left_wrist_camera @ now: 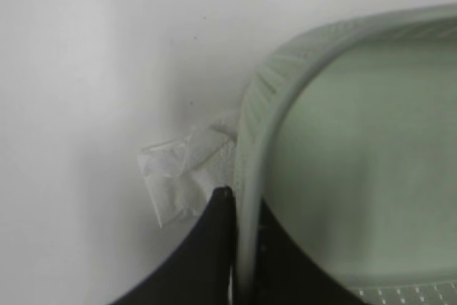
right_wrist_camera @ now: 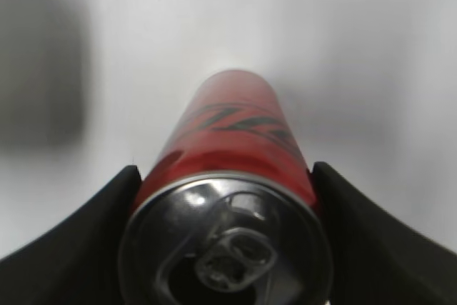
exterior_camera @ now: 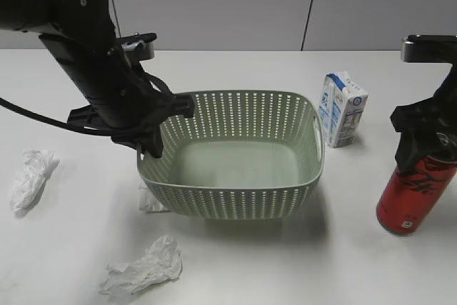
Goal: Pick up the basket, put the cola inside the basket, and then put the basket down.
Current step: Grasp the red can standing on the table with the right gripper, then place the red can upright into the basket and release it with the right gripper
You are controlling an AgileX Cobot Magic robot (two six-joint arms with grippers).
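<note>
The basket (exterior_camera: 235, 155) is gripped at its left rim by the left claw (exterior_camera: 153, 133), clamped on the wall. The cola (exterior_camera: 414, 194) is squeezed near its top by the right claw (exterior_camera: 421, 144), far right, slightly tilted. Nothing is put inside yet; the loading and setting down are left.

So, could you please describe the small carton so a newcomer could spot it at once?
Start at the sage-green basket mid-table. Just beyond its right rim stands the blue-and-white carton, upright. It is boxy and shorter than the red cola can held nearer the camera.
</note>
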